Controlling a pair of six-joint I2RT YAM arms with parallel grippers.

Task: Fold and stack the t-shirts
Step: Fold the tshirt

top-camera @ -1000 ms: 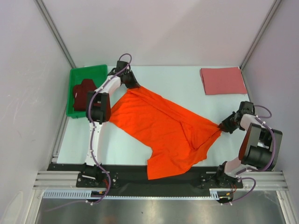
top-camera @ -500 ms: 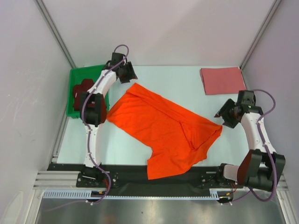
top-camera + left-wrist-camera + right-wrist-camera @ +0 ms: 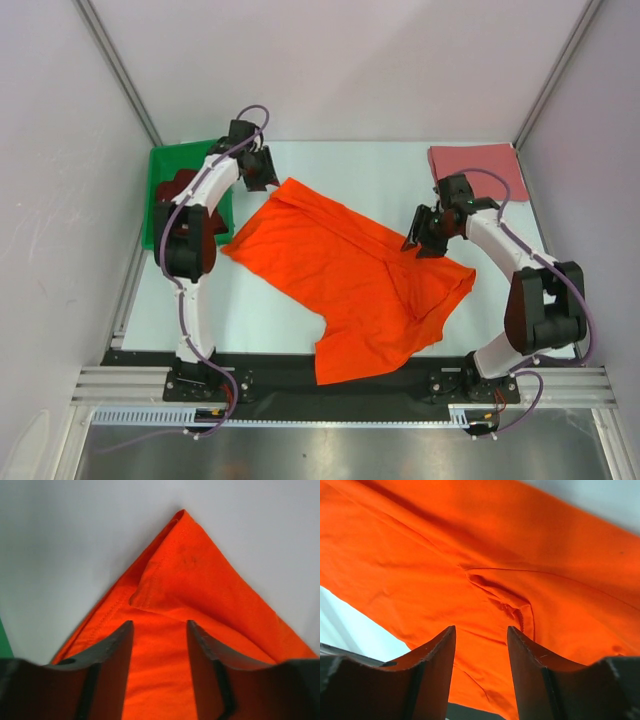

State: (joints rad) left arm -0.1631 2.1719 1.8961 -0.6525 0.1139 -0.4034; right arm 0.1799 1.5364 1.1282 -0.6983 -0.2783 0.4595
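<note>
The orange t-shirt (image 3: 350, 285) lies spread on the desk (image 3: 260, 320), its long axis diagonal from far left to near right, with one corner pointing at my left gripper (image 3: 159, 630). That gripper hovers open and empty, and so does my right gripper (image 3: 481, 635) over a crease. The pink t-shirt (image 3: 478, 172) sits folded at the far right. The maroon t-shirt (image 3: 172, 205) is bunched in the green bin (image 3: 160, 165) — partly hidden by my left arm.

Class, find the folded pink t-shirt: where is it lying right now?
In the top view, the folded pink t-shirt lies at the far right corner of the table, just beyond the right end effector and apart from the spread orange t-shirt.
</note>
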